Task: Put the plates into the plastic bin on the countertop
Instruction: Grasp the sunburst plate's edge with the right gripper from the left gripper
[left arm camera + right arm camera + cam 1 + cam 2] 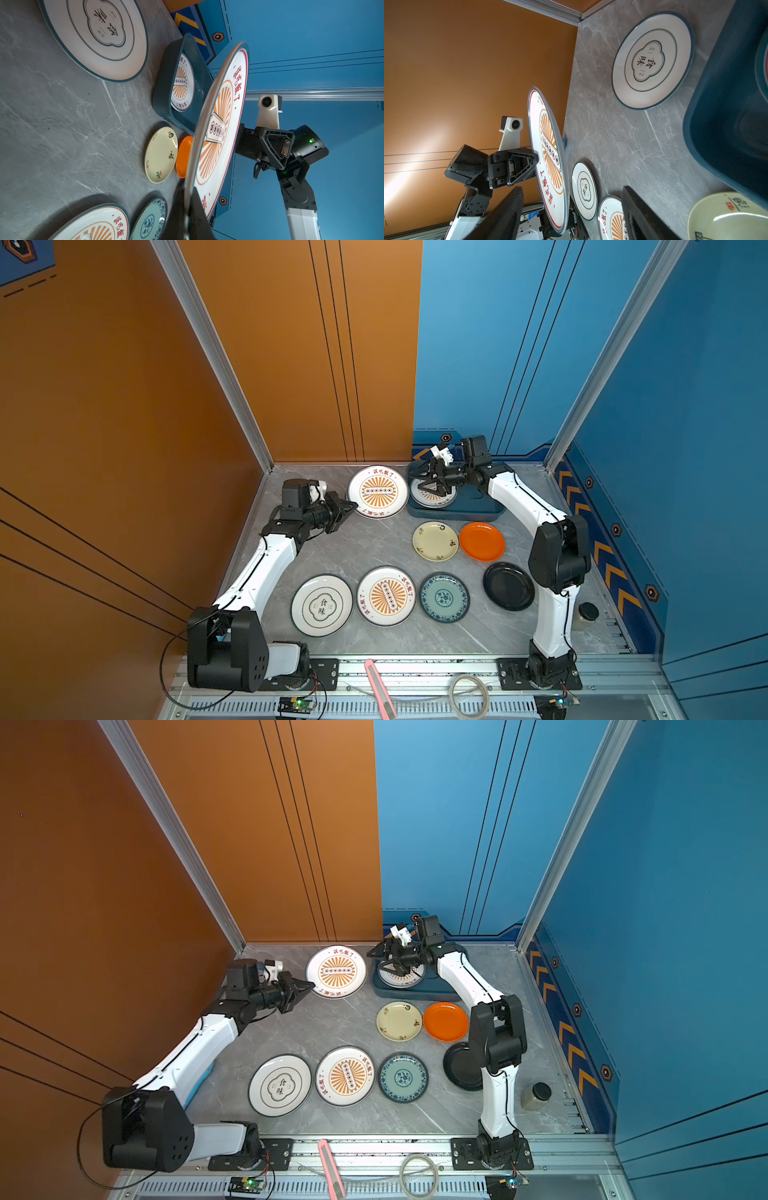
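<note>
My left gripper [352, 507] is shut on the rim of a white plate with an orange sunburst [377, 491], held lifted and tilted left of the dark teal plastic bin [478, 512]. In the left wrist view this plate [218, 124] stands aslant between the jaws. Another sunburst plate [181, 83] lies in the bin. My right gripper [429, 485] hangs open over it, empty. A quatrefoil plate [652, 60] lies on the countertop [365, 543] beneath the held one. Cream [435, 541], orange [482, 541], black [508, 585], teal-patterned [444, 596], sunburst [386, 595] and quatrefoil [321, 605] plates lie nearer the front.
A small jar with a black lid [586, 616] stands at the right edge beside the right arm. A pink utility knife [380, 689] and a coil of clear tubing [469, 695] lie on the front rail. Orange and blue walls close the back and sides.
</note>
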